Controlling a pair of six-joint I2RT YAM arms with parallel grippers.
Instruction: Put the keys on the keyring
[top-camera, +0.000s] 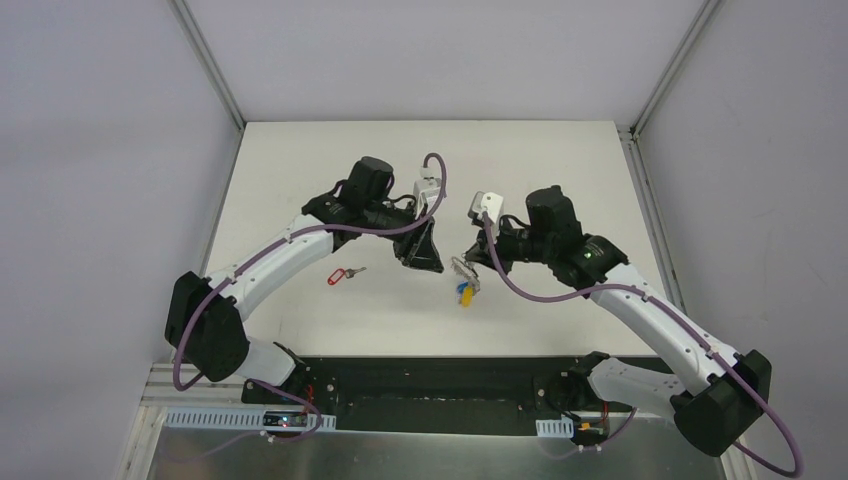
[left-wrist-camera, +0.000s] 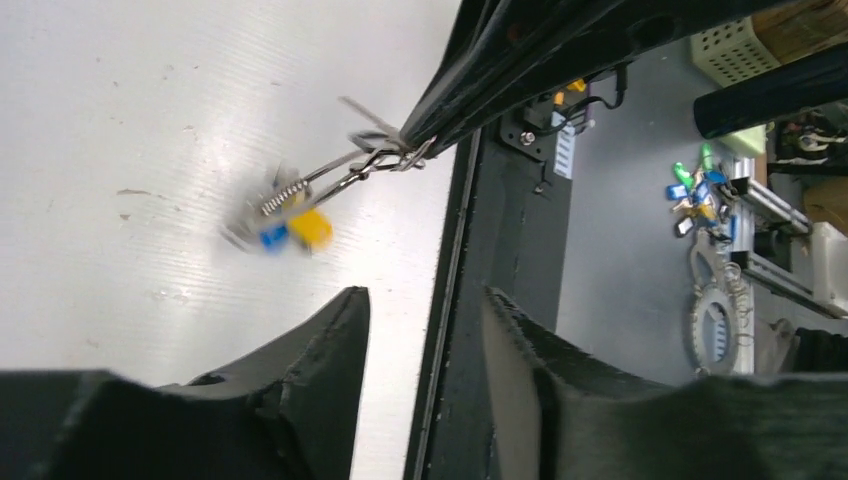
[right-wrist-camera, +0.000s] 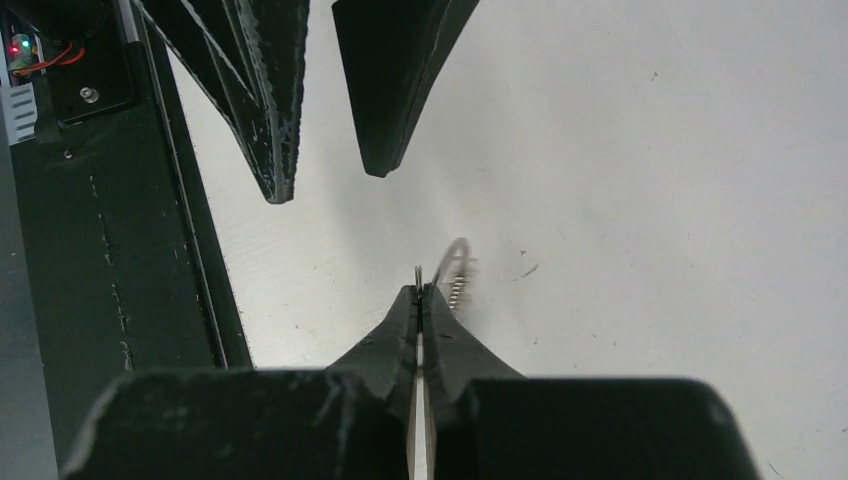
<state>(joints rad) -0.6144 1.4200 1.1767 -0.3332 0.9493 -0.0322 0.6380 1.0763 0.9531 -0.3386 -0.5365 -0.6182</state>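
The right hand (right-wrist-camera: 420, 297) is pressed shut, pinching the keyring (top-camera: 463, 268) up off the counter (top-camera: 300, 200). The blue and yellow tags (left-wrist-camera: 295, 230) dangle below the keyring. The left hand (left-wrist-camera: 425, 305) is spread and empty, just left of the keyring. The red-tag key (top-camera: 345, 274) lies flat, well left of the keyring.

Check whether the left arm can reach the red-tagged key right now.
Probably yes. The left gripper is open and empty, and the red-tagged key lies alone on the table on that arm's side, nothing between. The keyring, pinched by the right gripper, hangs clear on the other side.
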